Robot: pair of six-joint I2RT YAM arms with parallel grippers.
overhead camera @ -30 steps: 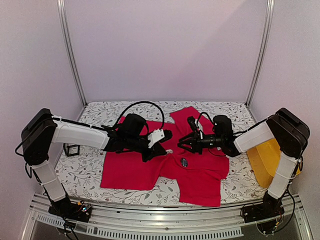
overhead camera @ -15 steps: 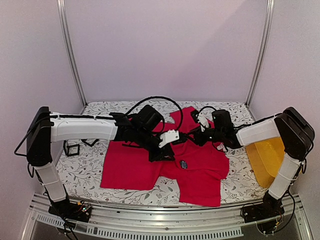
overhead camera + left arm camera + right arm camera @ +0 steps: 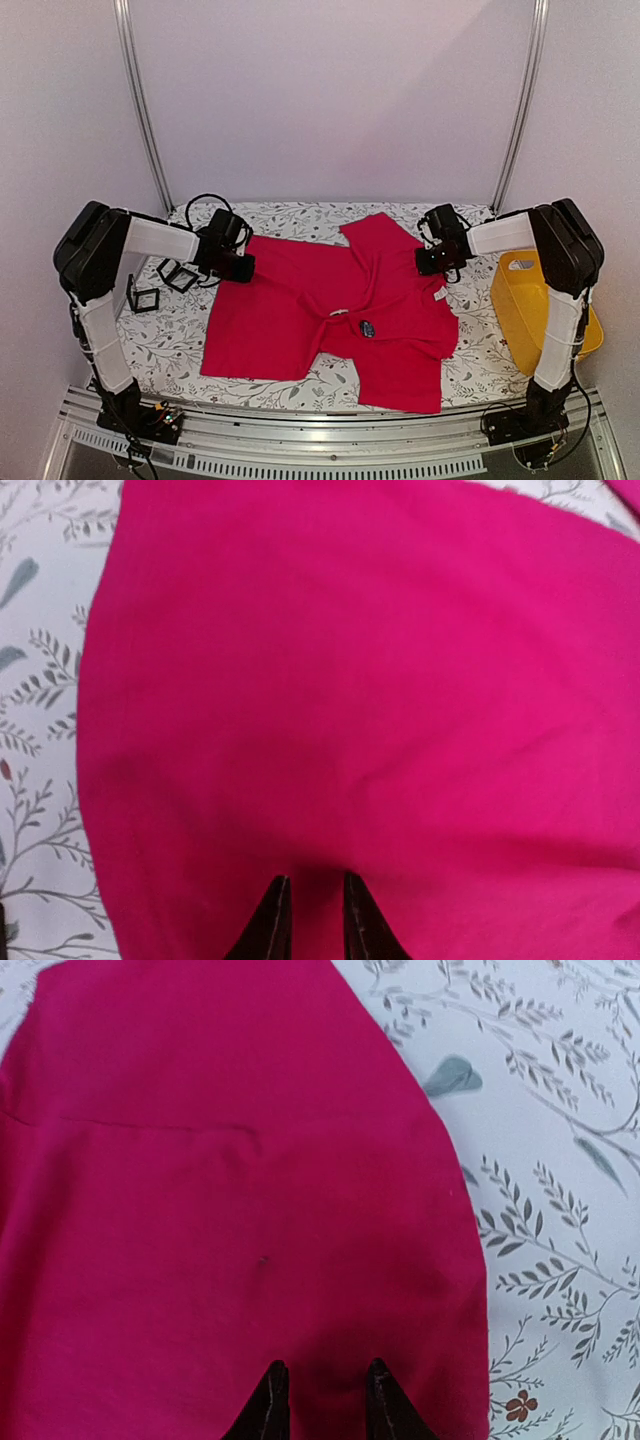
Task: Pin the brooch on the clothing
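Observation:
The red T-shirt (image 3: 300, 315) lies spread on the floral tablecloth. A small dark oval brooch (image 3: 367, 326) rests on the shirt near its middle, with a small white label (image 3: 338, 313) just left of it. My left gripper (image 3: 243, 268) is low over the shirt's left edge. In the left wrist view its fingertips (image 3: 272, 910) stand a narrow gap apart over plain red cloth (image 3: 380, 680), holding nothing. My right gripper (image 3: 428, 262) is low over the shirt's right edge. Its fingertips (image 3: 271, 1395) are also slightly apart over red cloth (image 3: 220, 1160), empty.
A yellow bin (image 3: 540, 300) stands at the right edge of the table. Two small black frame-like objects (image 3: 143, 298) lie on the tablecloth (image 3: 160, 345) at the left, beside the left arm. Metal posts rise at the back corners.
Both arms have drawn back from the middle of the shirt to its left and right edges. The brooch stays on the shirt, now uncovered.

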